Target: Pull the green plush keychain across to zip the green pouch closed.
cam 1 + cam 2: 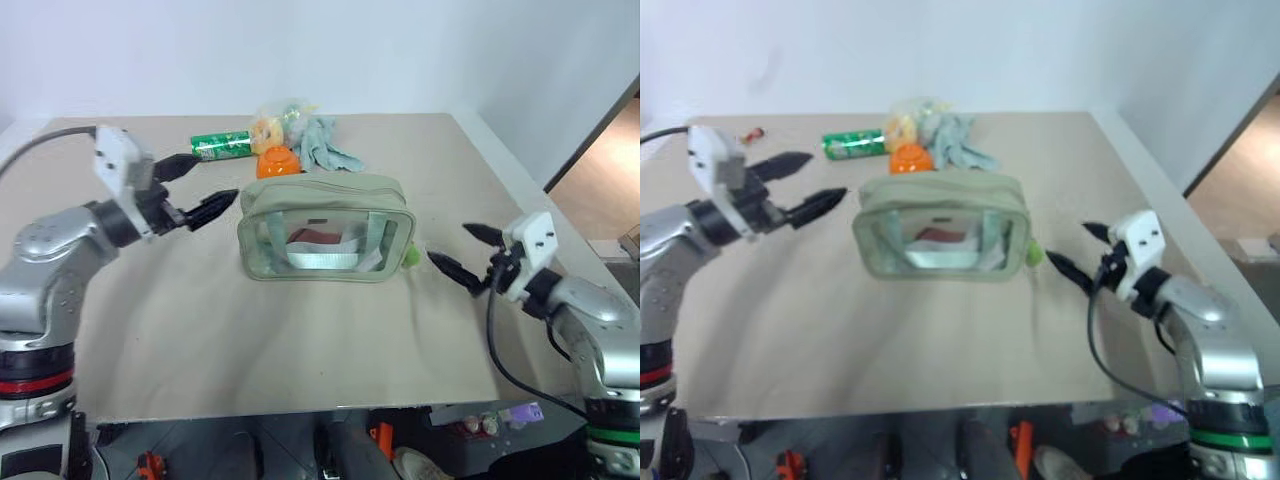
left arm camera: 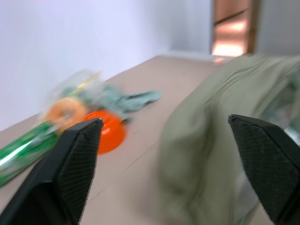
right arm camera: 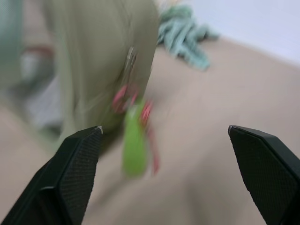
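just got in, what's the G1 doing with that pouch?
Nothing is held right now. The green pouch stands on the table with its top looking zipped shut, and the green plush keychain hangs at the end nearest the right gripper. Both grippers are open and clear of it, the left gripper off the pouch's other end. Behind the pouch lie a soda can, an orange bowl and a cloth.

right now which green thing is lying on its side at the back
The green soda can, lying on its side at the table's far edge; the green pouch stands upright nearer, keychain at its end.
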Controlling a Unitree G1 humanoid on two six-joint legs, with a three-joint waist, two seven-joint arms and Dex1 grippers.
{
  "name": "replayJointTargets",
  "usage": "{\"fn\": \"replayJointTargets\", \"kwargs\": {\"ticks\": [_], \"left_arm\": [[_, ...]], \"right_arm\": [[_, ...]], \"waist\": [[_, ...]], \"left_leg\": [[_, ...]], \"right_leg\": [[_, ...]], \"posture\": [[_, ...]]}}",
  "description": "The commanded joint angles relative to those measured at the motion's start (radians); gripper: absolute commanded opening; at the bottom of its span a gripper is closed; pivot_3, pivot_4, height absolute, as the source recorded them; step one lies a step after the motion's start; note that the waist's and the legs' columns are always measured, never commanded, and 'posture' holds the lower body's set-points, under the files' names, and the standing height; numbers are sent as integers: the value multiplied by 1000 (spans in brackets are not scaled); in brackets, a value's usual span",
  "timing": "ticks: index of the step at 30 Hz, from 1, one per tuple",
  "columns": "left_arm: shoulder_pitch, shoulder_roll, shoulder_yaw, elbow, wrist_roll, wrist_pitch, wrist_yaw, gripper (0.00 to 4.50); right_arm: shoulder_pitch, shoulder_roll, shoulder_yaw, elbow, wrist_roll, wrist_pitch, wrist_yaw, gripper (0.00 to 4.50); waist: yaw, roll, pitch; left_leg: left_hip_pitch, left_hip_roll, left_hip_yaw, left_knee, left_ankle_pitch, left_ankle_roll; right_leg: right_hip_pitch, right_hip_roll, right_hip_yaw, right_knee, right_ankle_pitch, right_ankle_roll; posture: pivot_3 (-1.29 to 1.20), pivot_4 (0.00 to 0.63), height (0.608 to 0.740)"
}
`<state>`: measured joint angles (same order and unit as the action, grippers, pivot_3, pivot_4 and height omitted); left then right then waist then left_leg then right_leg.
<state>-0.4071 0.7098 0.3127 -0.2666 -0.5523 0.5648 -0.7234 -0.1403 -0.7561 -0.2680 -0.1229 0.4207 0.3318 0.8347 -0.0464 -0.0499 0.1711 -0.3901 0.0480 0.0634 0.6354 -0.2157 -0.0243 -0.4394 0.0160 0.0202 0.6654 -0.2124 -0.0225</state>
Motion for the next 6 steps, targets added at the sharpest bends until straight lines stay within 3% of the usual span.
{"fn": "replayJointTargets", "kwargs": {"ticks": [1,6], "left_arm": [[156,18,45,-52,69,-9,60,4439],[390,-52,6,-160,108,-84,84,4439]], "right_arm": [[90,-23,-38,-103,35,-27,68,4500],[173,33,16,-168,-8,-110,57,4500]], "waist": [[-1,0,0],[4,-1,0]], "left_leg": [[1,0,0,0,0,0],[-1,1,-1,2,0,0]], "right_leg": [[0,0,0,0,0,0],[0,-1,-2,0,0,1]], "posture": [[0,150,740],[0,150,740]]}}
